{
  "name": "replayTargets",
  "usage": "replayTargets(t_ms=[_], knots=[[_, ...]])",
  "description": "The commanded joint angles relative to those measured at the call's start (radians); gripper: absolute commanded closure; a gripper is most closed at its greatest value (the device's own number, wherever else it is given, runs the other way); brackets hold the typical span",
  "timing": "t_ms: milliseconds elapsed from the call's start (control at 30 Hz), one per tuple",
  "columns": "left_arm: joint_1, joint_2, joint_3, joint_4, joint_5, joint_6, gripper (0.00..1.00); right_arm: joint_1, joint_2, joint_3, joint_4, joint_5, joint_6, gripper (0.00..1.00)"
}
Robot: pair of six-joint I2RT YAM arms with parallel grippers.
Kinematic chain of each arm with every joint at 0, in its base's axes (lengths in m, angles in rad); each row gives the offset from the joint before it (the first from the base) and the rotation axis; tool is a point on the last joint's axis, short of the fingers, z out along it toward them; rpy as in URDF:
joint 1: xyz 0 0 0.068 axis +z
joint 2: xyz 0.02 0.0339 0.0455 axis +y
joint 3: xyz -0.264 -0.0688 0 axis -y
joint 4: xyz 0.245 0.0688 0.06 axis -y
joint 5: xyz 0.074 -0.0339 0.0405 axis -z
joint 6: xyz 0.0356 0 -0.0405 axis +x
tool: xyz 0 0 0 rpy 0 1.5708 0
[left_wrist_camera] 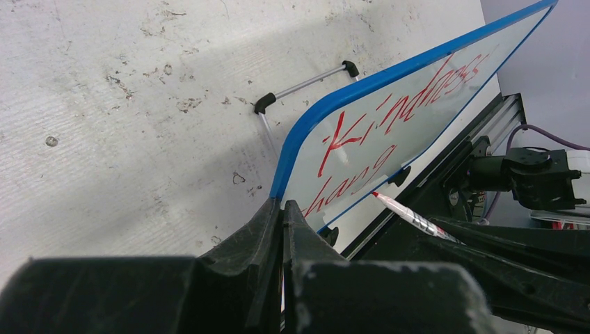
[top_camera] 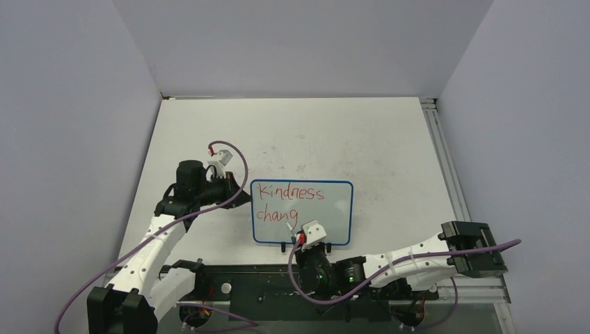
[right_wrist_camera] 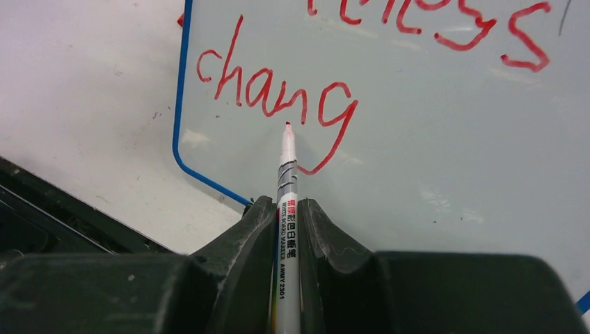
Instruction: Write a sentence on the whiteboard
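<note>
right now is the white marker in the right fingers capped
No, the white marker between the right fingers shows a bare red tip near the small blue-framed whiteboard.

Your left gripper is pinched tight on the whiteboard edge, arm stretched forward. Your right gripper clamps the marker, forearm folded low, pointing leftward.

So the small blue-framed rectangular whiteboard sits near the front middle of the scuffed white table, tilted back, with a thin metal stand bar behind it. The left end effector is clamped on the whiteboard's left edge. The right end effector is just in front of the near edge, pinching a white plastic marker pen whose tip is just under the lower line of writing.
</note>
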Motion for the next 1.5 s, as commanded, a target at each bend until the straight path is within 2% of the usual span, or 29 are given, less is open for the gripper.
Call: replayTargets(t_ms=[0, 367, 1467], knots=[[-0.005, -0.010, 0.039, 0.021, 0.016, 0.005, 1.00, -0.004, -0.077, 0.029, 0.006, 0.060, -0.019, 0.95], [-0.004, -0.007, 0.039, 0.021, 0.014, 0.005, 1.00, -0.005, -0.150, -0.003, -0.155, 0.120, 0.082, 0.95], [-0.004, -0.007, 0.040, 0.021, 0.014, 0.005, 1.00, -0.037, -0.143, -0.040, -0.235, 0.093, 0.174, 0.95]])
